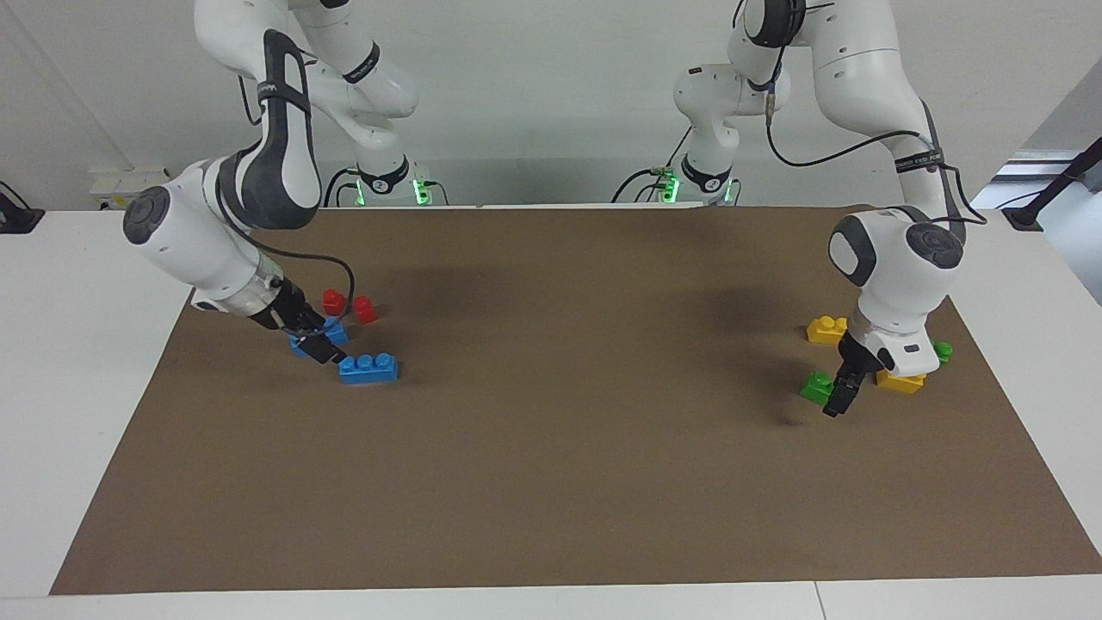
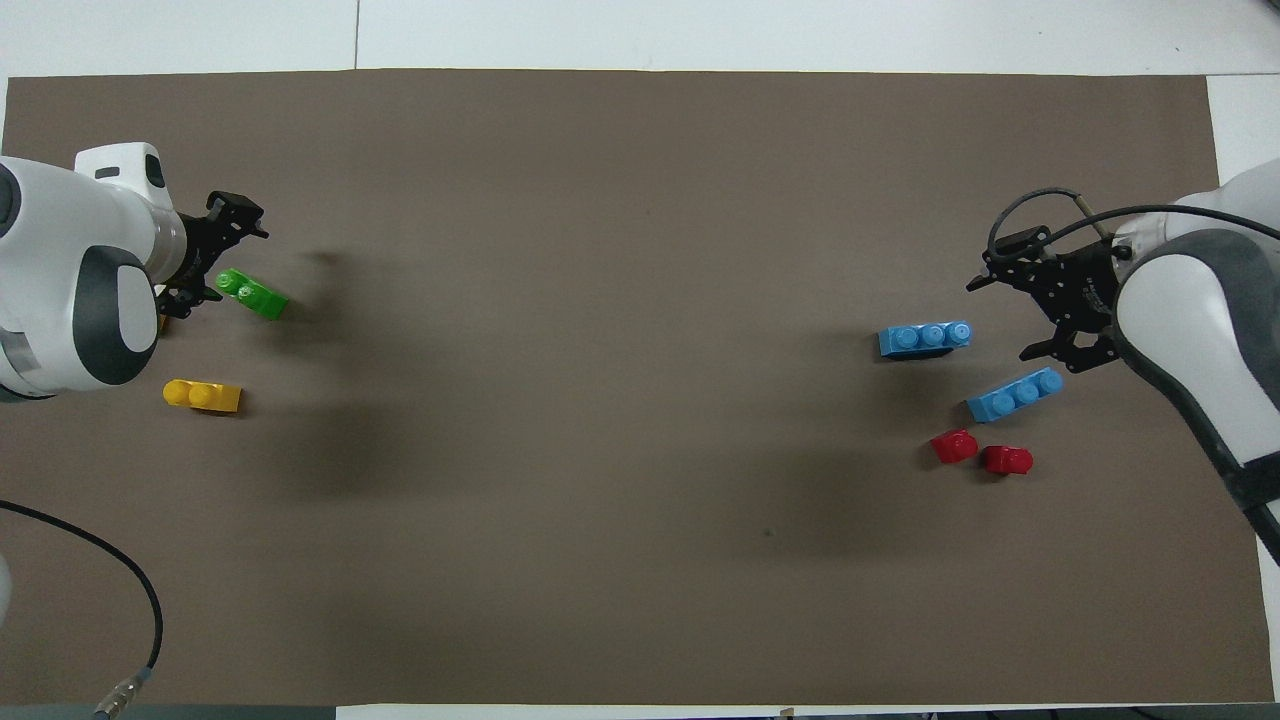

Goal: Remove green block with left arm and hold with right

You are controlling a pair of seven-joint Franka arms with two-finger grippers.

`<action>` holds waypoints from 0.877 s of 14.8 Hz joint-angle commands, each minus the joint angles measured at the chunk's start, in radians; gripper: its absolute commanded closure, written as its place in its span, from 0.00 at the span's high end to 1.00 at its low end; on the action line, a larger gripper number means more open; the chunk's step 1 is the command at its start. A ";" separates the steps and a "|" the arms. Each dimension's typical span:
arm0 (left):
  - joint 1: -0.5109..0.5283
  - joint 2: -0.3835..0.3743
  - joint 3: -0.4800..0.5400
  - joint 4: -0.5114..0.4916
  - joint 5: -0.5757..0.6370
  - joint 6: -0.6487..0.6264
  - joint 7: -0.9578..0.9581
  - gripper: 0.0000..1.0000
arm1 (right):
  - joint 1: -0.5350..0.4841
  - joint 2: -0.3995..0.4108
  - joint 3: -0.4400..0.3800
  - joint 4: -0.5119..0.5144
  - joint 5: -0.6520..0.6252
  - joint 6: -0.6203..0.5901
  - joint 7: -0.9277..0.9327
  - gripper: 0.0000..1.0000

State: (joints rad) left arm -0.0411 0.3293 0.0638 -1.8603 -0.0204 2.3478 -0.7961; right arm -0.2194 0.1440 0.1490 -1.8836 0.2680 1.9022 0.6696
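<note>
The brown mat (image 2: pixel 640 400) covers the desk. At the left arm's end, the left gripper (image 1: pixel 839 398) hangs low with fingers apart beside the green block (image 2: pixel 252 294). Near the right arm's end, the right gripper (image 2: pixel 1050 310) is spread over two blue bricks (image 2: pixel 924 339). No containers show.

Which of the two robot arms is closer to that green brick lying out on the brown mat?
The left. The left gripper is right beside the green block. The right gripper is at the right arm's end of the table, by the blue bricks.
</note>
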 commanded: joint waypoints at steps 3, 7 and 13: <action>-0.019 -0.122 0.007 0.039 -0.004 -0.221 0.202 1.00 | -0.009 -0.148 0.007 0.078 -0.105 -0.222 -0.234 1.00; -0.020 -0.185 0.005 0.096 -0.003 -0.364 0.420 1.00 | 0.050 -0.233 0.011 0.078 -0.175 -0.314 -0.413 1.00; -0.020 -0.321 -0.002 0.107 -0.003 -0.519 0.630 1.00 | 0.072 -0.181 0.012 0.210 -0.275 -0.356 -0.554 1.00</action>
State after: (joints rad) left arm -0.0503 0.0634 0.0549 -1.7468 -0.0204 1.8894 -0.2404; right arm -0.1400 -0.0860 0.1587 -1.7519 0.0307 1.5815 0.1715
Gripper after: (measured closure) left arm 0.000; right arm 0.000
